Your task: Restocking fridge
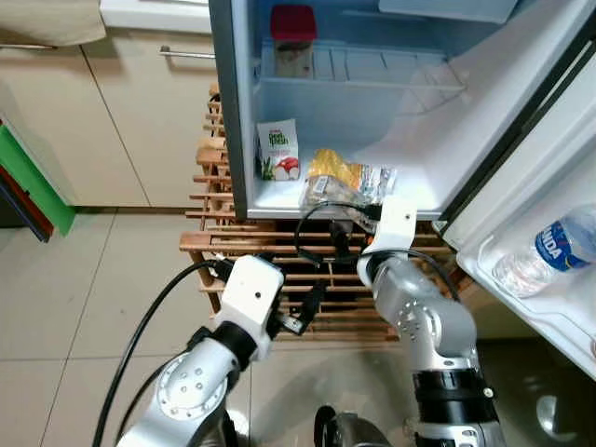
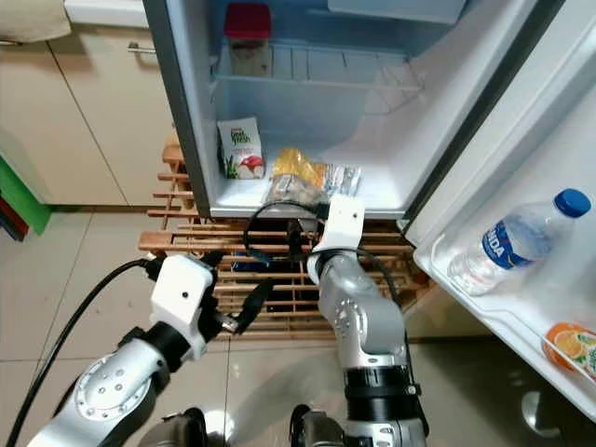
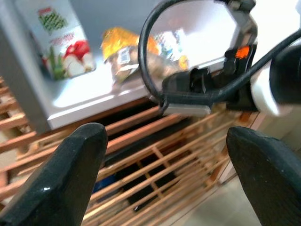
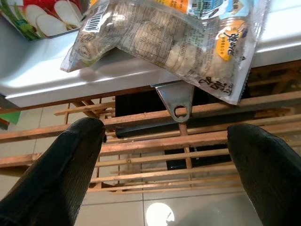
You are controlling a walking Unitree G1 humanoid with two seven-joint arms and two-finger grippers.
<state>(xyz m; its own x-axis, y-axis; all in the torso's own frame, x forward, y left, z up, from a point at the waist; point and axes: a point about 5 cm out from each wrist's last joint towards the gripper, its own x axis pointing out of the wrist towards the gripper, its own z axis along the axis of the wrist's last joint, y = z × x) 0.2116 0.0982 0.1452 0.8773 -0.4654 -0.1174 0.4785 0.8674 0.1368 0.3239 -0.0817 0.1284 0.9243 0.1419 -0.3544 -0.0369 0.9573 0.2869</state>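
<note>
Right gripper (image 4: pixel 164 136) fingers spread wide, holding nothing, just below the fridge (image 1: pixel 244 121) floor's front edge; left gripper (image 3: pixel 164 155) likewise spread and empty, before the wooden rack (image 1: pixel 270 251). On the fridge floor: snack bag (image 1: pixel 346 177) overhanging the edge, carton (image 1: pixel 278 149) at its 9 o'clock. Red-lidded jar (image 1: pixel 292 37) on the shelf above; water bottle (image 1: pixel 549 250) stands in the door bin at 3 o'clock.

- Right arm reaches forward and up, its white wrist raised — the right gripper (image 4: pixel 164 141) holds its two black fingers spread wide apart.
- Left arm sits lower, bent, angled toward the right arm — the left gripper (image 3: pixel 164 155) gapes wide too, grasping nothing.
</note>
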